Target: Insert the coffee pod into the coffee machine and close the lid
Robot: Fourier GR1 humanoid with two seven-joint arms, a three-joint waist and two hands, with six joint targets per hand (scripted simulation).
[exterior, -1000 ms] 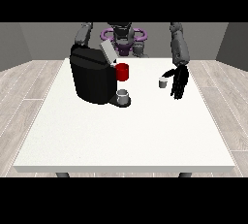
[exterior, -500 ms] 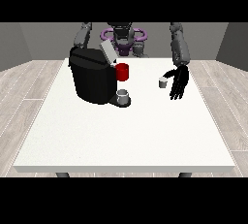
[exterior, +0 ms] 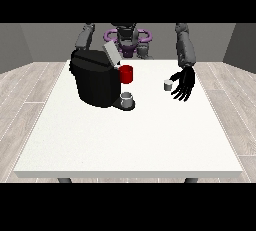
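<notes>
On table [exterior: 125, 145], coffee pod [exterior: 168, 85] stands upright just beside my hand at the view's right [exterior: 183, 84], on its machine-facing side. Fingers spread, holding nothing. Coffee machine [exterior: 96, 77] lid [exterior: 111, 54] up. I see only 1 hand clearly; the other is mostly hidden behind the coffee machine.

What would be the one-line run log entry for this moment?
hand at view's right: open, beside coffee pod | pod: on table, not grasped | coffee machine: lid open

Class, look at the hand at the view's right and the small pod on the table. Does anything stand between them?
Nothing visible does. The pod sits on bare table just beside the hand.
</notes>
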